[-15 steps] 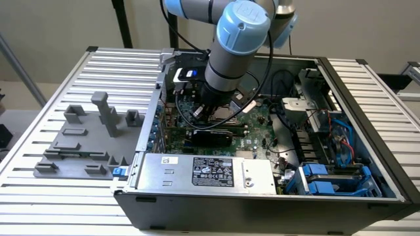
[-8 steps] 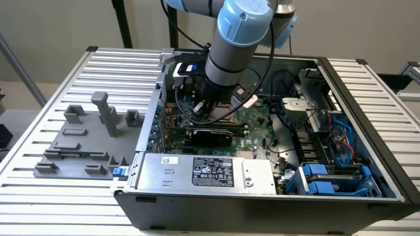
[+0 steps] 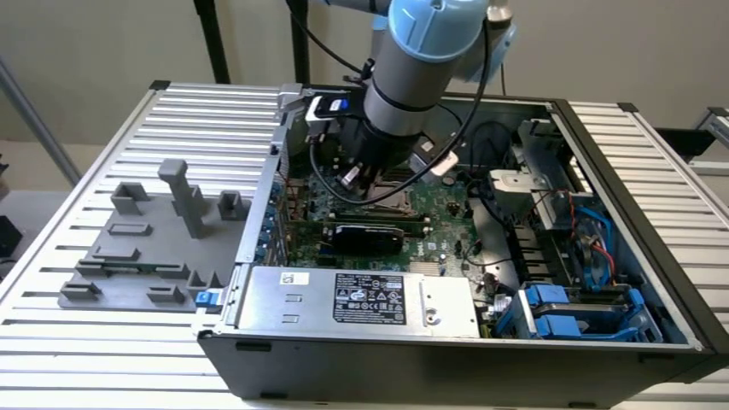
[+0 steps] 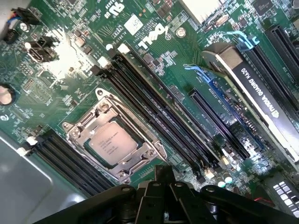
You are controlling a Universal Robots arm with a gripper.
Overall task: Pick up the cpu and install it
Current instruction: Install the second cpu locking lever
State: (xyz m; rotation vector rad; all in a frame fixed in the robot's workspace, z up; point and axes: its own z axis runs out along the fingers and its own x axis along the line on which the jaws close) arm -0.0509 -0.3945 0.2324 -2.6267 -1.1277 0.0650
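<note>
cpu [image 4: 110, 142] seated in socket, lower left of wrist view | thin, light, rigid, fragile; likely edge-grip only | claw [image 4: 161, 179] closed, empty, just beside it

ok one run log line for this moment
claw: shut, holding nothing | cpu: seated in socket frame on motherboard | arm: above open pc case

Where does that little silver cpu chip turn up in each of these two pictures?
Exterior view: hidden behind the arm's lower end, which hangs over the motherboard inside the open case; the cpu cannot be made out.
Wrist view: the cpu lies flat inside the metal socket frame, between rows of black memory slots.
Shared landmark: the black graphics card.
</note>
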